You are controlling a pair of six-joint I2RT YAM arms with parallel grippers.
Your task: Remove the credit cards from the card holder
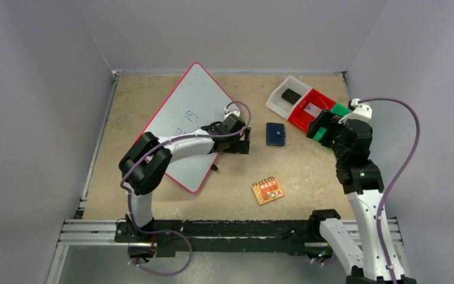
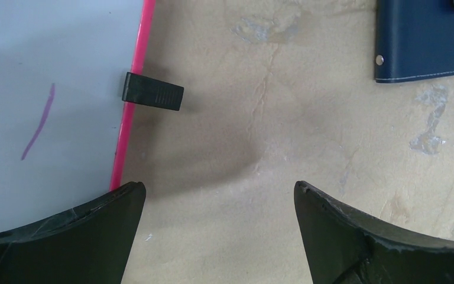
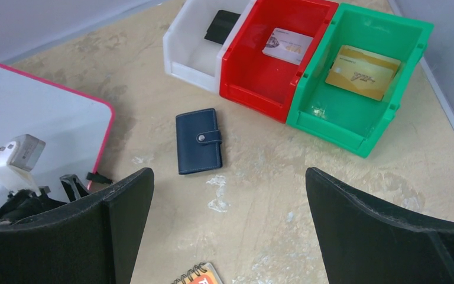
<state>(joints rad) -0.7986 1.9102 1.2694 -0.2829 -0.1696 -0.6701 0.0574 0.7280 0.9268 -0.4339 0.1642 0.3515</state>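
You have a navy card holder [image 3: 198,141] with pale stitching and a silver snap on a mottled beige surface [image 3: 284,195]. At far right are a white bin [image 3: 183,53], a red bin [image 3: 251,89] and a green bin [image 3: 337,127]. The red one holds a pale credit card [image 3: 287,45], the green one a gold credit card [image 3: 362,72]. The whiteboard [image 2: 53,59] is white with a pink edge and a purple stroke. The spiral notepad [image 1: 268,190] is orange with a red badge.

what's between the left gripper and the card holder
Only bare tabletop separates the left gripper and the card holder, clearest in the left wrist view.
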